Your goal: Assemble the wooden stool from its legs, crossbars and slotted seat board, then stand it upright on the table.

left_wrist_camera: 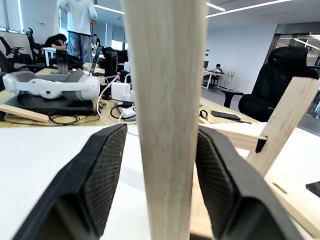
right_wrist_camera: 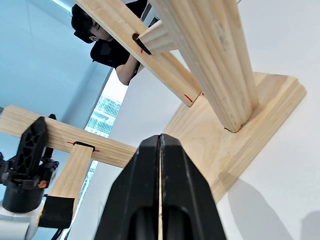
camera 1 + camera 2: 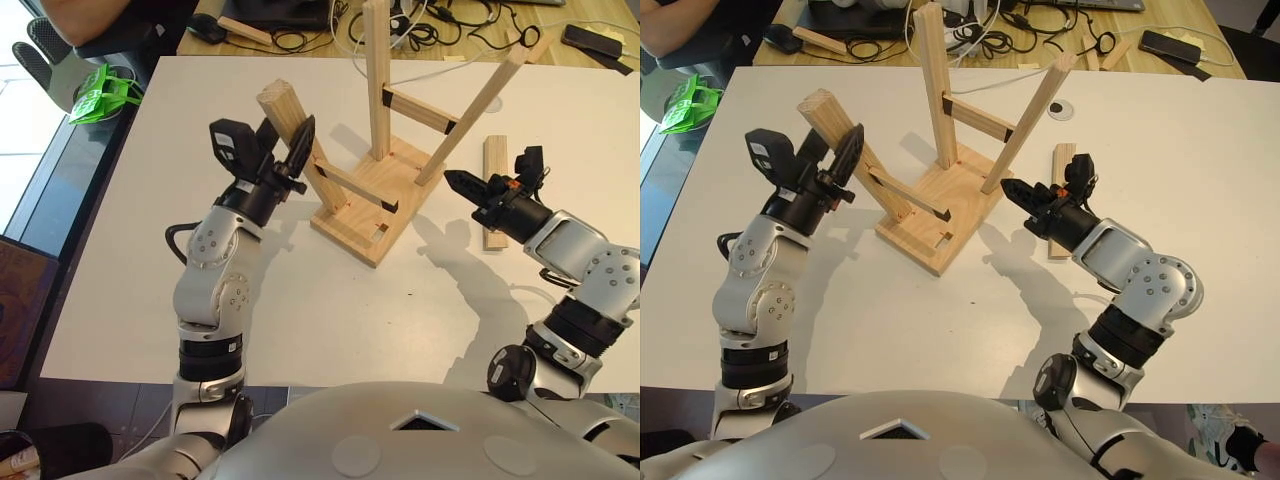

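Left gripper [image 3: 285, 150] opening around tilted leg [image 3: 280, 105]. Seat board [image 3: 365, 235] flat on table [image 3: 300, 310], legs up. Right gripper [image 3: 450, 180] pinched closed, empty, near loose wooden bar [image 3: 494, 160].

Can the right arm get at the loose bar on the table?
Probably yes: the bar lies uncovered beside the right gripper, which is shut and would need opening.
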### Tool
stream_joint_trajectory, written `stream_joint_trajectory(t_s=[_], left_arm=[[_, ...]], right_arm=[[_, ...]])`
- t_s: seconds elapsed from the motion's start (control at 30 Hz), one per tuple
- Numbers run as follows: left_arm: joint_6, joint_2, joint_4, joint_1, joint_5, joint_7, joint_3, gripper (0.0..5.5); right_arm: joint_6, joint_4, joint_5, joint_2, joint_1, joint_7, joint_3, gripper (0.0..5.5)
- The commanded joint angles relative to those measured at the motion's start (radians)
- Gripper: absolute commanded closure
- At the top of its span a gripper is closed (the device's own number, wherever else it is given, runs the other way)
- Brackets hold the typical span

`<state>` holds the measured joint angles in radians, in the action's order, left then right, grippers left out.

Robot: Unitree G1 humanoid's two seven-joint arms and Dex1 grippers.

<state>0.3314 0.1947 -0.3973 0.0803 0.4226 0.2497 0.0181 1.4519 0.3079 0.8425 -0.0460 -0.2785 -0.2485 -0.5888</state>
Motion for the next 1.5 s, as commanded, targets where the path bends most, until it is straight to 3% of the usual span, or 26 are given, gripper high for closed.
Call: stream_joint_trajectory(t_s=[0.03,0.2,0.43,0.67,0.77,0.97,1.13,1.2,1.27,1.5], left_arm=[[0.047,-0.015,-0.101,0.087,0.009,-0.026,-0.026,2.52],[0.149,-0.016,-0.155,0.201,0.085,-0.065,0.012,2.52],[0.268,-0.065,-0.228,0.114,0.168,-0.129,-0.021,2.52],[0.310,-0.150,-0.298,0.120,0.210,-0.240,-0.034,2.49],[0.304,-0.140,-0.289,0.237,0.205,-0.275,0.017,2.49],[0.247,-0.045,-0.177,0.447,0.160,-0.247,0.120,2.49],[0.231,-0.045,-0.168,0.449,0.157,-0.241,0.116,2.49],[0.227,-0.047,-0.171,0.435,0.151,-0.243,0.112,2.49],[0.223,-0.047,-0.165,0.433,0.147,-0.241,0.113,2.49],[0.221,-0.045,-0.161,0.439,0.144,-0.243,0.117,2.49]], right_arm=[[-0.007,-0.002,0.020,-0.011,0.019,0.002,0.016,5.50],[-0.022,0.023,0.037,-0.003,0.050,0.005,0.028,5.50],[-0.089,0.069,0.010,-0.111,0.042,0.027,0.041,5.50],[-0.130,0.055,-0.104,-0.260,0.040,0.107,0.063,4.21],[-0.098,0.053,-0.185,-0.220,-0.003,0.235,0.080,3.73],[0.060,0.054,-0.401,-0.009,-0.101,0.515,0.157,3.73],[-0.023,0.088,-0.563,-0.116,-0.014,0.544,0.381,2.96],[-0.069,0.071,-0.604,-0.146,-0.017,0.532,0.419,2.63],[-0.066,0.035,-0.621,-0.120,-0.019,0.525,0.397,2.31],[0.090,-0.009,-0.661,0.033,-0.067,0.520,0.245,2.31]])
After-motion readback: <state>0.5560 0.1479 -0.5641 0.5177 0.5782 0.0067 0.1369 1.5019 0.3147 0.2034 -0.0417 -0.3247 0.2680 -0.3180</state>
